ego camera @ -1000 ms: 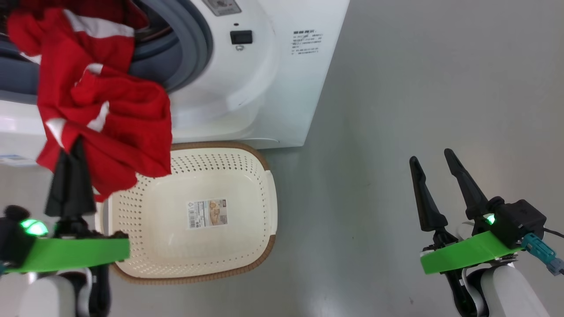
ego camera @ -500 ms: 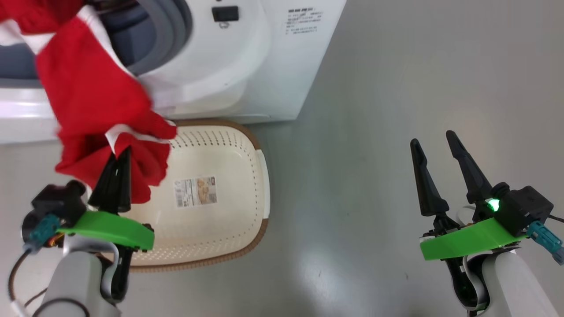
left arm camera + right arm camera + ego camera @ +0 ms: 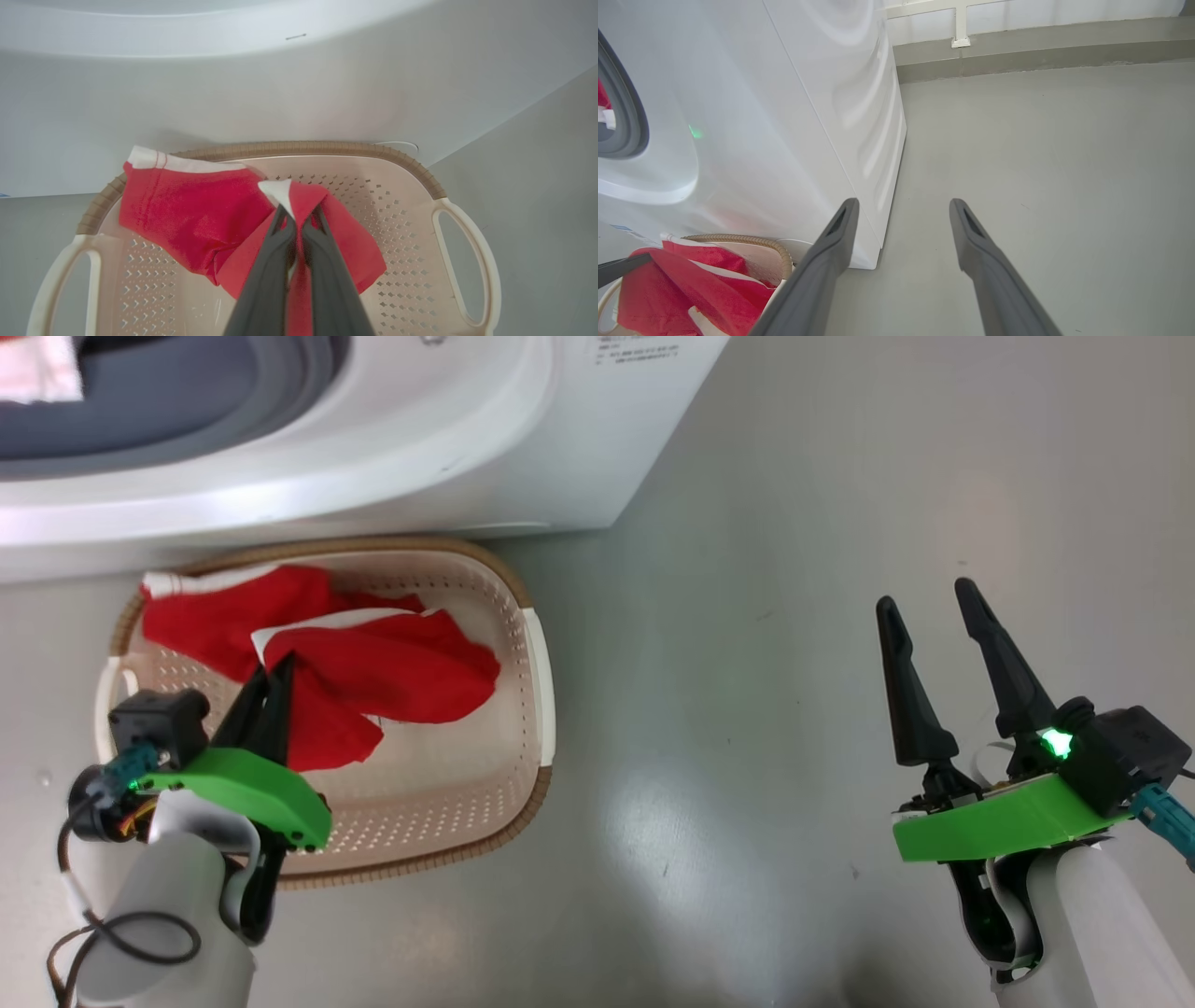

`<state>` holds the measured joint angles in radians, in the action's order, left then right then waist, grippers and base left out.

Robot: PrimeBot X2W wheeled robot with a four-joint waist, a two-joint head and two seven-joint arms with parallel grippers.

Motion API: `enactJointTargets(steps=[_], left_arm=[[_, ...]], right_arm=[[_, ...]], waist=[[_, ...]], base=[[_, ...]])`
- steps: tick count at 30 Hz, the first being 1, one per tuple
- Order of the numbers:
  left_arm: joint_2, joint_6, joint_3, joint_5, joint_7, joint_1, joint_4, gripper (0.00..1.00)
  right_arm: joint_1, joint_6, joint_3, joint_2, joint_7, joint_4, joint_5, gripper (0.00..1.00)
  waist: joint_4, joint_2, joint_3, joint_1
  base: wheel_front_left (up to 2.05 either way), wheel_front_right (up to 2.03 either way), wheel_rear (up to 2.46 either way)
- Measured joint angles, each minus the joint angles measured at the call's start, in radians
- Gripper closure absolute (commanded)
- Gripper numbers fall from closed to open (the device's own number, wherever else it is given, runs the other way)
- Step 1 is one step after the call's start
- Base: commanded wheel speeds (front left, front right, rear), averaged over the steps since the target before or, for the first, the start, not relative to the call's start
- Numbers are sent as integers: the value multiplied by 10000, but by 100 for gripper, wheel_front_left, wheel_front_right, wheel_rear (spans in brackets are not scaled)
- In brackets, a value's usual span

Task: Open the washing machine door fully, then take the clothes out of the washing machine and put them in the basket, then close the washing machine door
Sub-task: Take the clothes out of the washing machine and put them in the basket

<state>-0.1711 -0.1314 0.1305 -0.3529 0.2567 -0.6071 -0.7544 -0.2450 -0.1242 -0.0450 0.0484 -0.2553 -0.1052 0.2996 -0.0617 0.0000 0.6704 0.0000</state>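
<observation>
So the clothes (image 3: 392, 667) came down from the washing machine (image 3: 420, 448) since 1 second ago and now lie in the basket (image 3: 439, 775). The left gripper (image 3: 280, 660) pinches them tight, and the right gripper (image 3: 924, 597) gapes empty, well right of the basket.

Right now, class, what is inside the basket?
Red clothes with white trim lie in the basket, pinched by the left fingers. Bare perforated bottom shows beside them; whatever is under the cloth is covered.

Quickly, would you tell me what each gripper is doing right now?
Left gripper: shut on the clothes in the basket.
Right gripper: open, holding nothing.
</observation>
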Motion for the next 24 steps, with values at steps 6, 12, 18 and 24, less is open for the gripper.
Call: enactJointTargets(steps=[6, 12, 18, 24], left_arm=[[-73, 0, 441, -554, 2, -762, -1290, 98], [-125, 0, 635, -788, 2, -1088, -1680, 74], [-148, 0, 604, -886, 2, -1145, -1772, 0], [-144, 0, 311, -890, 2, -1015, -1689, 0]], right_arm=[[-117, 0, 2, 4, 0, 105, -2, 0], [-119, 0, 19, 4, -2, 146, -8, 0], [-119, 0, 67, 6, 0, 123, -17, 0], [-120, 0, 69, 6, 0, -8, -15, 0]], waist=[[-36, 0, 452, 0], [-66, 0, 639, 0], [-41, 0, 503, 0], [10, 0, 129, 0]], base=[[0, 0, 0], [0, 0, 0], [0, 0, 0], [0, 0, 0]])
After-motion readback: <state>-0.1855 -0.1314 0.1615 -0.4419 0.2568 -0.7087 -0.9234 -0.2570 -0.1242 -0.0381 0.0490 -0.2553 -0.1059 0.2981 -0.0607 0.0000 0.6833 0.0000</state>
